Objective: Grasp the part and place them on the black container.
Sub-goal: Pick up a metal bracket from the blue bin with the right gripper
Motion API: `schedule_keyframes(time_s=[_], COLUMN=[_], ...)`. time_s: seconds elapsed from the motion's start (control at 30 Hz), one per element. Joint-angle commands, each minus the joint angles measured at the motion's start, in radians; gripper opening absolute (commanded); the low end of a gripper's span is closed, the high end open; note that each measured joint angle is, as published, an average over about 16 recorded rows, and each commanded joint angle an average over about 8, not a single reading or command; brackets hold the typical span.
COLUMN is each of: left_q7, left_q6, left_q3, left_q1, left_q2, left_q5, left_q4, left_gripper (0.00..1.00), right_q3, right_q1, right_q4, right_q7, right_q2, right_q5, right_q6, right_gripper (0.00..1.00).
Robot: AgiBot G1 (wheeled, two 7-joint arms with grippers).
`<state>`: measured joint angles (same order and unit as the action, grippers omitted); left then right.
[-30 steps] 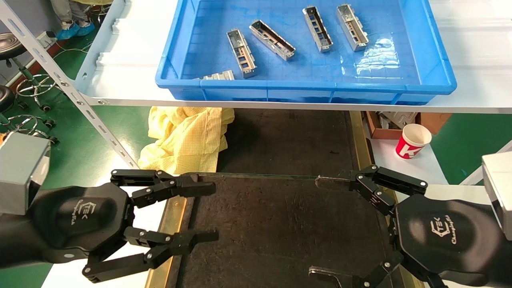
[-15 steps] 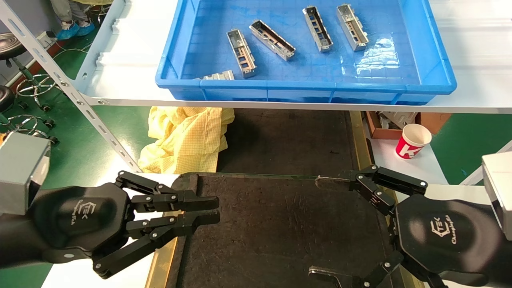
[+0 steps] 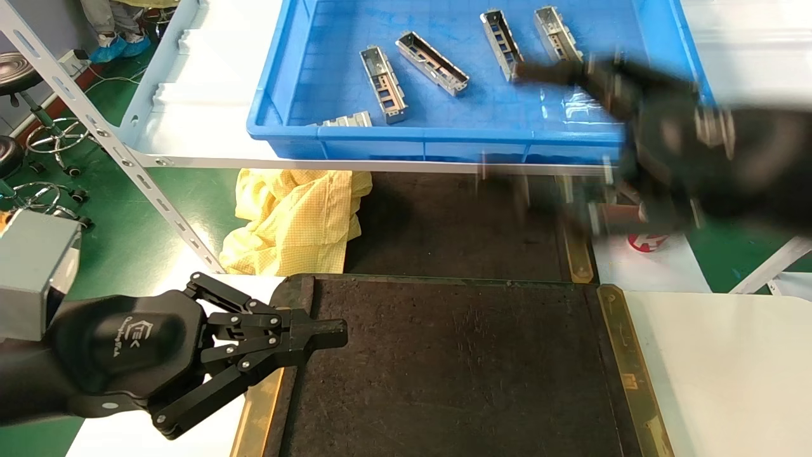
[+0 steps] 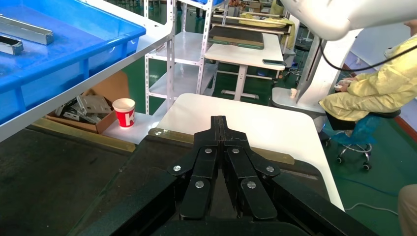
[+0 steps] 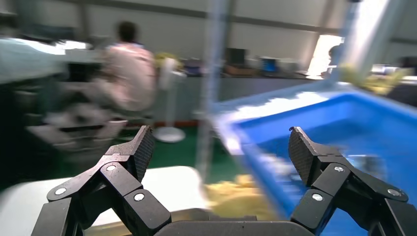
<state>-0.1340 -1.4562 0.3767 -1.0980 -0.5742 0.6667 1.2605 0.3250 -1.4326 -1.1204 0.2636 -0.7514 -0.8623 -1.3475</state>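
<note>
The part [image 3: 556,33] partly hidden by blurred right end effector [image 3: 517,124].

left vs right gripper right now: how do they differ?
Left gripper is shut and empty; right gripper is wide open, also empty. Left sits low at the black container's near-left edge; right is raised at the blue bin holding the parts. Both are black linkage grippers.

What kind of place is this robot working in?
Likely a factory or assembly workshop: stamped metal parts lie in a blue bin on steel shelving, with rows of workbenches and a seated worker in a yellow smock behind.
</note>
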Motion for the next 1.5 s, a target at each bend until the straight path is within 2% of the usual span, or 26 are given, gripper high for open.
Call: schedule_keyframes(time_s=[0.03,0.3,0.53,0.93,1.33,1.37,1.4,1.47,1.5], left_q7=[0.000,0.000,0.000,0.000,0.000,0.000,0.000,0.000,0.000], left_q6=[0.000,0.000,0.000,0.000,0.000,0.000,0.000,0.000,0.000], left_q3=[0.000,0.000,0.000,0.000,0.000,0.000,0.000,0.000,0.000], left_q1=[0.000,0.000,0.000,0.000,0.000,0.000,0.000,0.000,0.000], left_q2=[0.000,0.000,0.000,0.000,0.000,0.000,0.000,0.000,0.000], left_q5=[0.000,0.000,0.000,0.000,0.000,0.000,0.000,0.000,0.000], left_q4=[0.000,0.000,0.000,0.000,0.000,0.000,0.000,0.000,0.000], left_gripper=[0.00,0.00,0.00,0.00,0.00,0.00,0.00,0.00,0.00], right_q3=[0.014,0.123,0.191,0.235,0.246,0.245,0.243,0.240,0.239], right_q1=[-0.072,-0.327,-0.465,-0.579,-0.600,-0.598,-0.596,-0.591,-0.588], right_q4=[0.037,0.291,0.553,0.872,1.038,1.047,1.054,1.066,1.071], right_q7=[0.005,0.032,-0.026,-0.122,-0.180,-0.184,-0.188,-0.195,-0.198], right_q2=[-0.026,-0.154,-0.265,-0.418,-0.492,-0.496,-0.499,-0.506,-0.508], right_q5=[-0.046,-0.267,-0.385,-0.462,-0.485,-0.484,-0.482,-0.478,-0.475], right_q6=[0.034,0.114,0.139,0.228,0.327,0.334,0.340,0.352,0.357], right_gripper=[1.00,1.00,1.00,1.00,1.00,0.99,0.92,0.74,0.61])
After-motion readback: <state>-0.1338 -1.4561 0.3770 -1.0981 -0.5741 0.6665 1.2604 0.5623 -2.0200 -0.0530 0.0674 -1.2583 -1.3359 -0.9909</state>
